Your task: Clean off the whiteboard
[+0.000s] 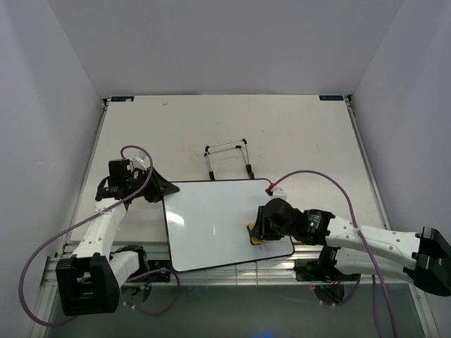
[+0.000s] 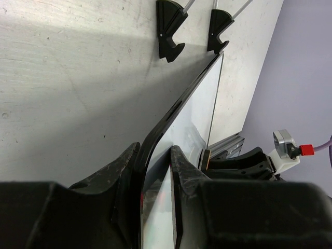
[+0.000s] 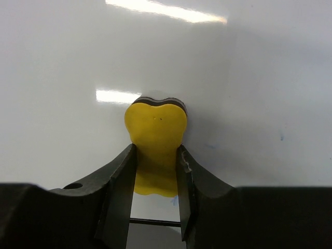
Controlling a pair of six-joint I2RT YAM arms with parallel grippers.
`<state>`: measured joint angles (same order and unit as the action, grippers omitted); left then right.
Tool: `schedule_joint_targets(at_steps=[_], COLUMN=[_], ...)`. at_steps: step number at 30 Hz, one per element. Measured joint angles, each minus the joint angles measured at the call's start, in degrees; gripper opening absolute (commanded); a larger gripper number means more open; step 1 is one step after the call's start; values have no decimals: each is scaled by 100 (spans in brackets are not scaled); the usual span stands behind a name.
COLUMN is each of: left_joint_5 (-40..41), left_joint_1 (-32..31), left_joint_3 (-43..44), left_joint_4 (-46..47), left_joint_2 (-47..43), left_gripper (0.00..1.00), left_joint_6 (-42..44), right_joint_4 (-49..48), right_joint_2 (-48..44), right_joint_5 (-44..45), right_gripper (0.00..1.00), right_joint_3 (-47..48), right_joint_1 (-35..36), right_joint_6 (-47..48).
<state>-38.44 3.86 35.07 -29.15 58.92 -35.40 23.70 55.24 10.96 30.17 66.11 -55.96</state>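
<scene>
Start with the top view, since it alone gives you the whole layout. The pale tabletop (image 1: pixel 225 127) carries the whiteboard (image 1: pixel 211 225), which lies tilted near the front edge between the two arms, turned slightly askew. Its white face is up and its thin black rim shows all round.

Behind the board's far edge lies the wire easel stand (image 1: pixel 229 156), close to the board; whether the two touch you cannot tell from above.

From above, the left gripper (image 1: pixel 161 191) sits at the board's left rear corner, but the view does not show you how it holds. The left wrist view does: there the left gripper (image 2: pixel 154 155) is clamped on the whiteboard (image 2: pixel 171 111), with the black rim running up between its two fingers. The same view shows you the stand's two black feet (image 2: pixel 168 31) on the tabletop just past the board's far corner.

The right gripper (image 1: pixel 259 229) reaches over the board's right front part. From above you see only a sliver of the yellow eraser (image 1: pixel 253 236) under it. The right wrist view shows the right gripper (image 3: pixel 155 155) closed on the eraser's (image 3: pixel 155 135) waist, a finger on each side, with the dark pad at its tip pressed against the board's glossy face (image 3: pixel 233 67). Only this view shows a tiny bluish fleck (image 3: pixel 282 137) on the white surface to the right of the eraser.
</scene>
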Motion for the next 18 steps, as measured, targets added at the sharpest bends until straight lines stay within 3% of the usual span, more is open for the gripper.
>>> schedule_joint_targets(at_steps=[18], left_joint_5=[39], left_joint_1=[31], left_joint_3=[0], left_joint_4=[-127], left_joint_2=[-192], left_gripper=[0], left_joint_6=[-11], right_joint_4=[977], right_joint_2=[90], right_joint_5=[114], right_gripper=[26], right_joint_3=[240], right_joint_1=[66], right_joint_6=[-549])
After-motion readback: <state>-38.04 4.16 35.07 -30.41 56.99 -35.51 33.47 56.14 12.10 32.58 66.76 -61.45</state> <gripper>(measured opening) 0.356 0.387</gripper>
